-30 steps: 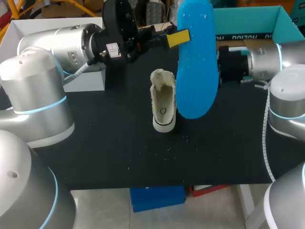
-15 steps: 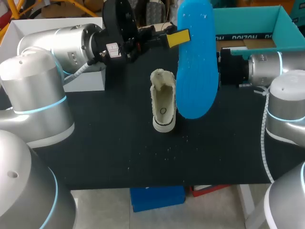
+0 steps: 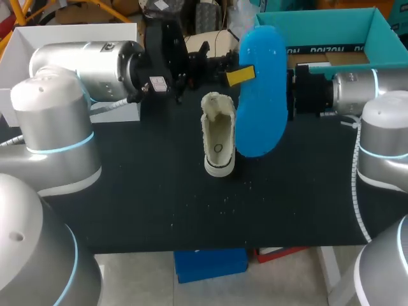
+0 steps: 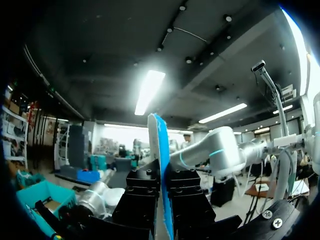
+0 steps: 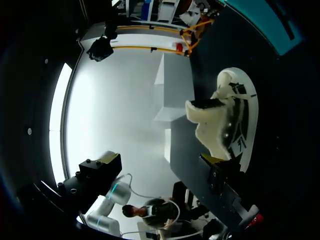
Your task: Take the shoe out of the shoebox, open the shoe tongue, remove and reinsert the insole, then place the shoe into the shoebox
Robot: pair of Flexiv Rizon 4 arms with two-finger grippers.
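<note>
Lowered since a second ago, the bright blue foam insole [image 3: 261,108] hangs upright, clamped between the left gripper's [image 3: 240,74] fingers. It is well above the level of the cream-white shoe [image 3: 218,137], which rests mid-table on the black table [image 3: 146,191], well apart from the near edge. The right gripper [image 5: 161,159] is spread wide and holds nothing, near the teal cardboard shoebox [image 3: 331,19] at the far edge.

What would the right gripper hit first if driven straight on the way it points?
Probably the shoe: in the right wrist view it stands ahead of the right gripper, in line with the table-side jaw rather than between the open jaws. Depth is unclear, so it might pass beside it.
</note>
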